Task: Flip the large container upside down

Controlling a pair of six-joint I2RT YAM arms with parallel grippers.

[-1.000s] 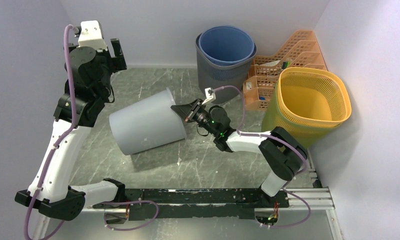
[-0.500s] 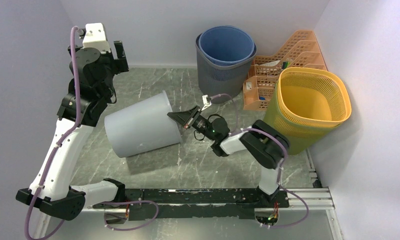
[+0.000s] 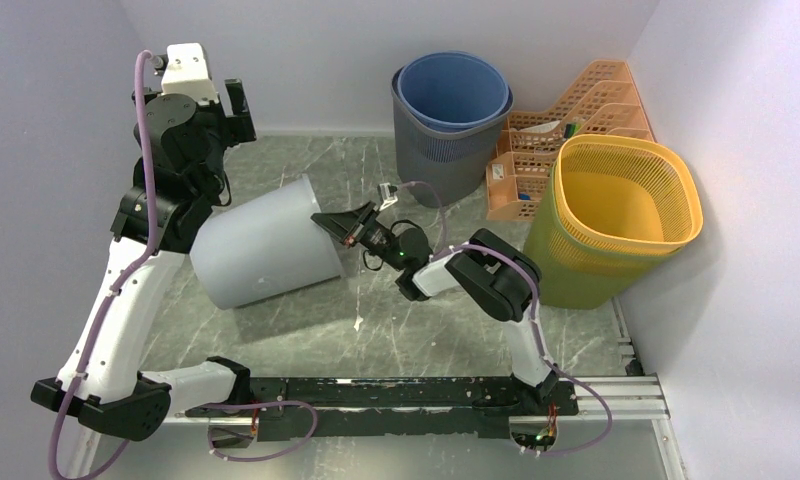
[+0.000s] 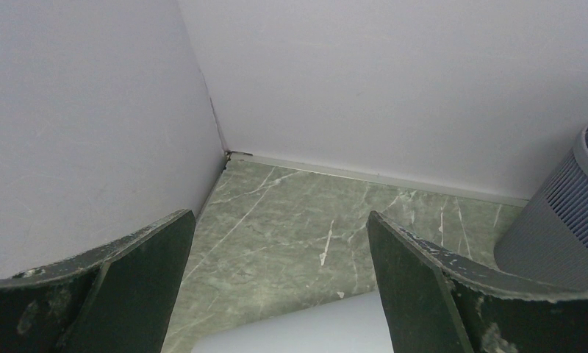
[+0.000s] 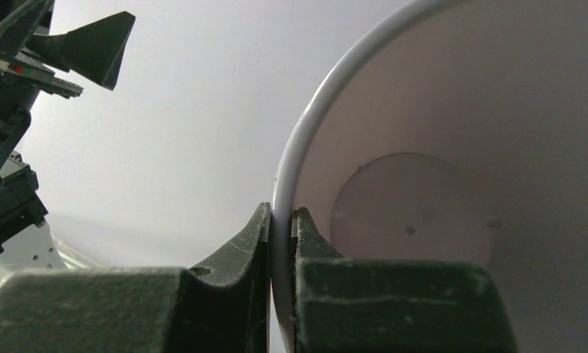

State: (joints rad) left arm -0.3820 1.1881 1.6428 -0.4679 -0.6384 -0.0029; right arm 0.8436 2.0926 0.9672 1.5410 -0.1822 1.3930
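We are clamping the right gripper (image 3: 341, 225) shut on the rim of the large grey container (image 3: 261, 250), lying on its side mid-table with marble tabletop (image 3: 306, 320) free on our near side. We are judging the flip half done, the rim next needing to swing over and down. Farther back the left gripper (image 3: 238, 108) is hovering wide open, the left wall (image 3: 46, 150) and blue bin (image 3: 454, 90) crowding in.

No readable text, no brands, no numbers — anywhere in view
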